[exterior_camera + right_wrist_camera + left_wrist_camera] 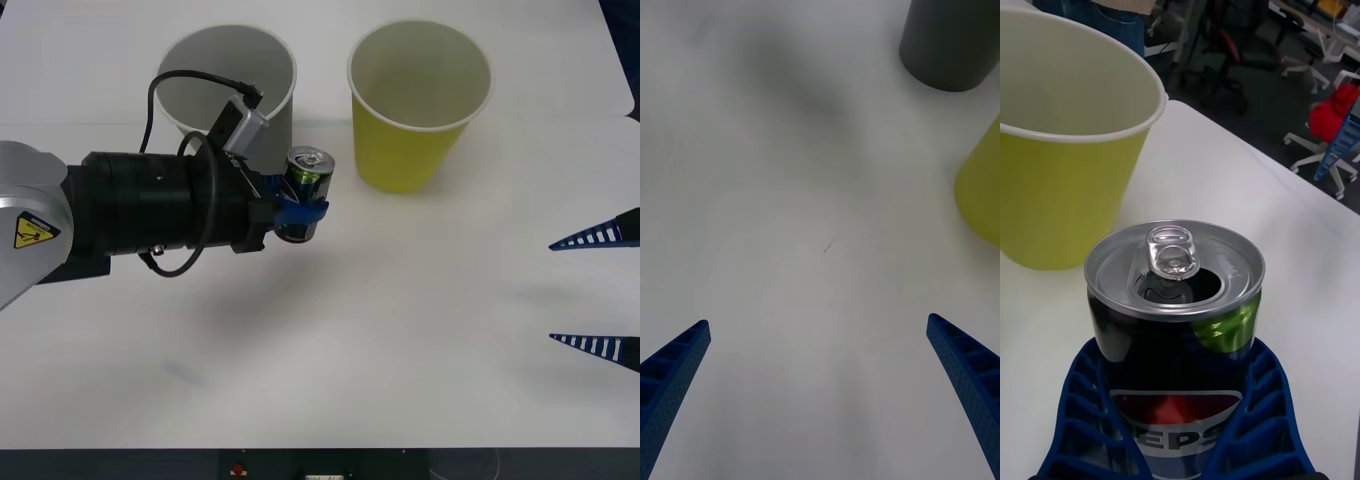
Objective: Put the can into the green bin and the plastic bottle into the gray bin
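Left gripper (298, 213) was clamped on the can (303, 193), held upright above the table (400, 330), between gray bin (226, 85) and green bin (418, 100). Right gripper (598, 290) waited at right edge, fingers spread apart.

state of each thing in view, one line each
can: upright, opened, gripped by the left gripper, between the two cups
green bin: upright, nothing visible inside
gray bin: upright, nothing visible inside
left gripper: shut on the can
right gripper: open, holding nothing, at the table's right edge
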{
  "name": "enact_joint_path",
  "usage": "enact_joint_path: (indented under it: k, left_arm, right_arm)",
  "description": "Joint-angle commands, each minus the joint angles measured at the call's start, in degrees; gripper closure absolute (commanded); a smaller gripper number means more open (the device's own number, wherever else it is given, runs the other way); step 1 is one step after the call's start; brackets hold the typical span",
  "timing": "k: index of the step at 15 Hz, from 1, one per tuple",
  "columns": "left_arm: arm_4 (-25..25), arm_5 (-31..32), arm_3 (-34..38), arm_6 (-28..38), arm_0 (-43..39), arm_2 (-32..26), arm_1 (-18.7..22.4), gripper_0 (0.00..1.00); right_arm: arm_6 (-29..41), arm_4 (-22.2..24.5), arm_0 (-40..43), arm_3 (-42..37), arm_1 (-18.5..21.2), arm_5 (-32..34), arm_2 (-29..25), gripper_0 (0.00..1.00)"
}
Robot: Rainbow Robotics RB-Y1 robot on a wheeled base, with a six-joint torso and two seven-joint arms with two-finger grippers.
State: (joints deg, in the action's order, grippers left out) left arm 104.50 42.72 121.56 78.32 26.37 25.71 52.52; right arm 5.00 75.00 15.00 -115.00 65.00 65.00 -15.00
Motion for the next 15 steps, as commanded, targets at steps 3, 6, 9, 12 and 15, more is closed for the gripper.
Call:
enact_joint_path:
  k: [3, 6, 9, 12, 15]
  left_arm:
    - [-0.8, 10.0, -1.7, 3.9, 7.9, -4.9, -0.8, 1.0]
    - [-2.3, 15.4, -8.8, 3.9, 16.6, -4.9, -4.5, 1.0]
    - [-2.5, 17.5, -19.6, 2.5, 25.7, -4.0, -11.3, 1.0]
    - [-2.2, 17.3, -32.6, 0.3, 36.3, 0.8, -16.6, 1.0]
    - [-1.1, 13.5, -41.8, 0.1, 42.1, 5.0, -21.2, 1.0]
  right_arm:
    - [0.0, 0.0, 0.0, 0.0, 0.0, 0.0, 0.0, 0.0]
    - [0.0, 0.0, 0.0, 0.0, 0.0, 0.0, 0.0, 0.0]
    - [0.0, 0.0, 0.0, 0.0, 0.0, 0.0, 0.0, 0.0]
    - [0.0, 0.0, 0.0, 0.0, 0.0, 0.0, 0.0, 0.0]
    - [0.0, 0.0, 0.0, 0.0, 0.0, 0.0, 0.0, 0.0]
